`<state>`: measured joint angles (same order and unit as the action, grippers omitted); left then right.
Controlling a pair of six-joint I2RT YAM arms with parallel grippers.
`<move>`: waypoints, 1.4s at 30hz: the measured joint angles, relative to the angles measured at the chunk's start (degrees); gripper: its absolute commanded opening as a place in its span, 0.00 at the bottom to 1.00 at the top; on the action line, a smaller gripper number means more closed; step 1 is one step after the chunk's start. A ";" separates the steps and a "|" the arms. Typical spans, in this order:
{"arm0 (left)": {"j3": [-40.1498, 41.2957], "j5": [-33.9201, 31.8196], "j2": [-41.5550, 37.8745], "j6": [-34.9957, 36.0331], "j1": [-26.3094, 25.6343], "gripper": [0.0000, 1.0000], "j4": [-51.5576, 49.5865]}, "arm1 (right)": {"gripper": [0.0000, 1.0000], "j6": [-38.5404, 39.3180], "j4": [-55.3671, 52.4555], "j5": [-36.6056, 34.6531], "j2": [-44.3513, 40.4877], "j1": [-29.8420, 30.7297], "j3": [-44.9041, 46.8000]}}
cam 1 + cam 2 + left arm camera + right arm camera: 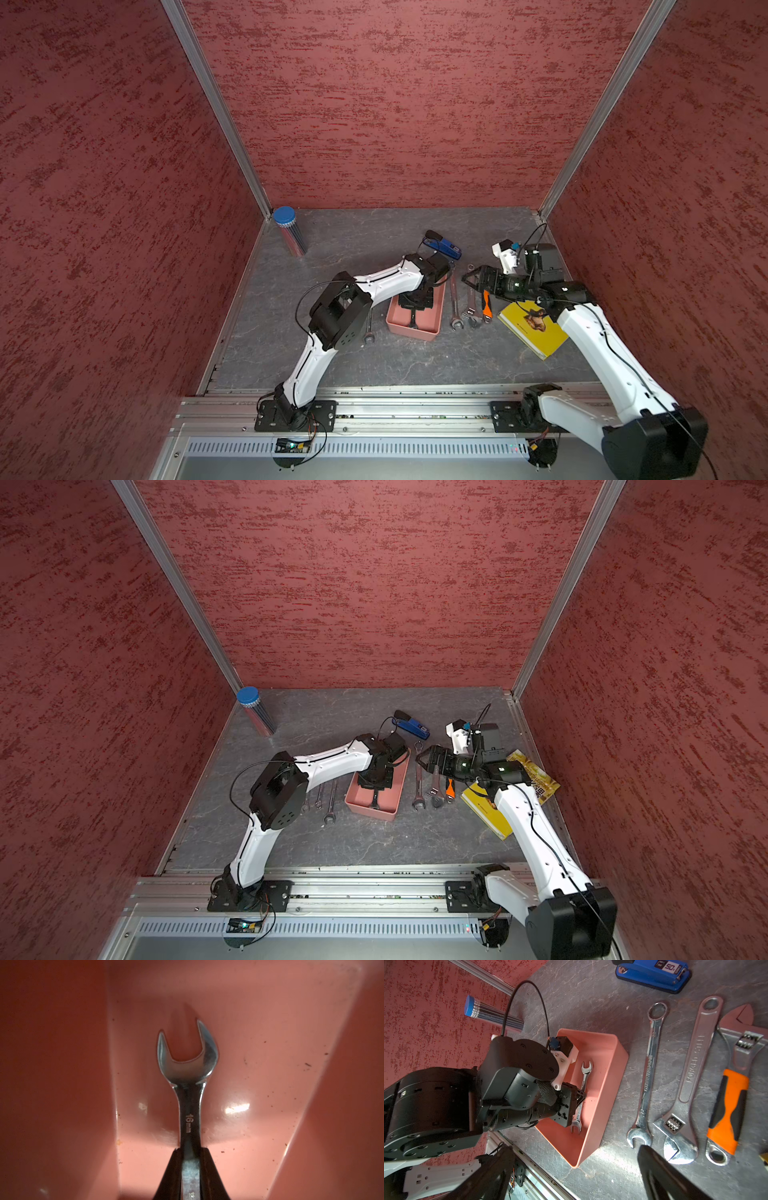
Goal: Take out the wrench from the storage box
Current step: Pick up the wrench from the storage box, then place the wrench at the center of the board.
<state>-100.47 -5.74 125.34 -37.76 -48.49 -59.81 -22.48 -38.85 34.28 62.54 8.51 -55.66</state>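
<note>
The salmon-pink storage box (415, 331) (371, 808) sits mid-table. Inside it lies a silver double open-end wrench (190, 1105) (584, 1076), running along the box's length. My left gripper (190, 1149) (415, 306) reaches down into the box and is shut on the wrench's shank, one black finger on each side. The open-end head sticks out past the fingertips over the box floor (259, 1064). My right gripper (469, 279) (574, 1147) hovers open to the right of the box, above the tools laid out there, with nothing between its fingers.
Right of the box lie a combination wrench (455, 299), an adjustable wrench (471, 305) and an orange-handled one (486, 305). More wrenches (330, 802) lie left of it. A blue stapler (444, 247), yellow book (532, 328) and blue-capped tube (289, 230) stand around.
</note>
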 measured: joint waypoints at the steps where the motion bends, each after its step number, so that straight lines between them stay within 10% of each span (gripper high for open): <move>1: -0.37 -0.04 -0.11 0.00 0.00 0.08 -0.42 | 0.98 -0.02 0.00 0.02 0.00 0.00 0.00; 23: -3.76 -0.02 -12.52 1.81 4.57 0.09 -10.29 | 0.99 -0.04 0.31 0.04 0.00 0.00 0.00; 42: 27.91 -2.12 -31.26 11.28 21.35 0.16 -4.74 | 0.98 -0.24 1.03 0.46 0.00 0.00 0.00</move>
<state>-72.55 -7.86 94.08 -26.48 -27.14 -64.55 -22.72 -37.82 34.74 62.54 8.51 -55.66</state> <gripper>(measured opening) 0.131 0.984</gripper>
